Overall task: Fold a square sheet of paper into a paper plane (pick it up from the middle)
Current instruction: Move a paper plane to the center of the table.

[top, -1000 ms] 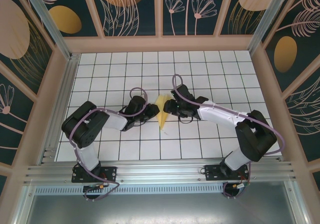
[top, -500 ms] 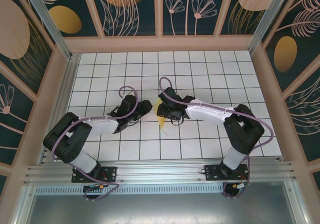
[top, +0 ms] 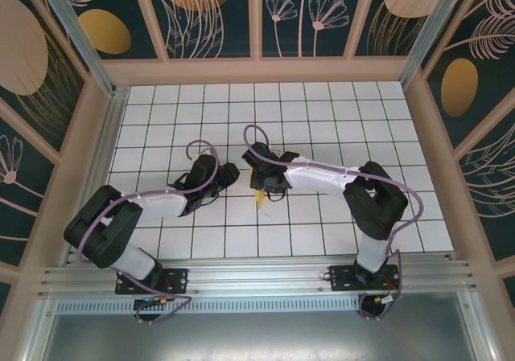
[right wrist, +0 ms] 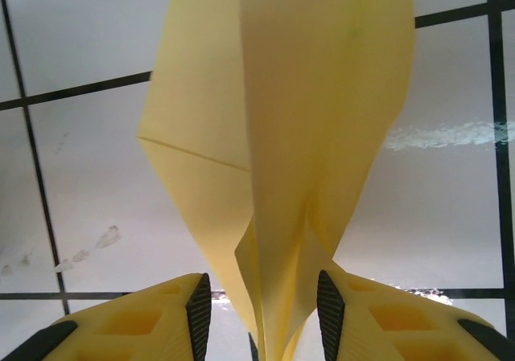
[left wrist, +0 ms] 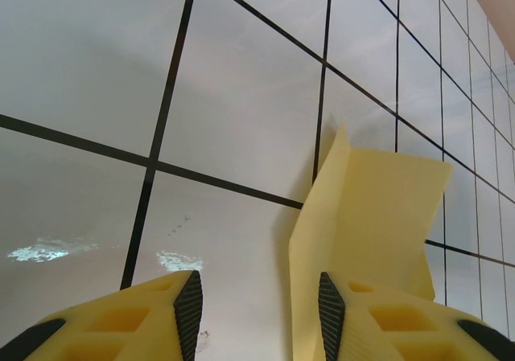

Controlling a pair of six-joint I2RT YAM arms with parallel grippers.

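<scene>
Judging from the shape of the paper, a late fold is in hand. The paper plane [right wrist: 322, 96] is already gathered into a long, pointed form with layered flaps, though the flaps are not yet pressed flat. It is found near the middle of the white gridded tabletop [left wrist: 80, 55], beneath the right wrist in the overhead view, with its narrow end set between the jaws of the right pincer [right wrist: 259, 301]. Those jaws are held partly open. The paper is seen against the pad on the right of that wrist view, while a gap is left at the other pad, so no firm hold is shown. The left pincer [left wrist: 257, 297] is likewise held partly open and nothing is carried in it. Bare tabletop is seen between its jaws, and an upstanding flap is met just beside one finger [left wrist: 330, 313].

For the next move, a closing of the right pincer on the central fold is probably called for, while the loose flap is steadied or pushed over by the left. Care is needed, since thin paper is easily crumpled or dragged. The patterned enclosure walls [top: 209, 15] are set well apart from the work. The way is crowded chiefly by the two pincers themselves, which stand close together.
</scene>
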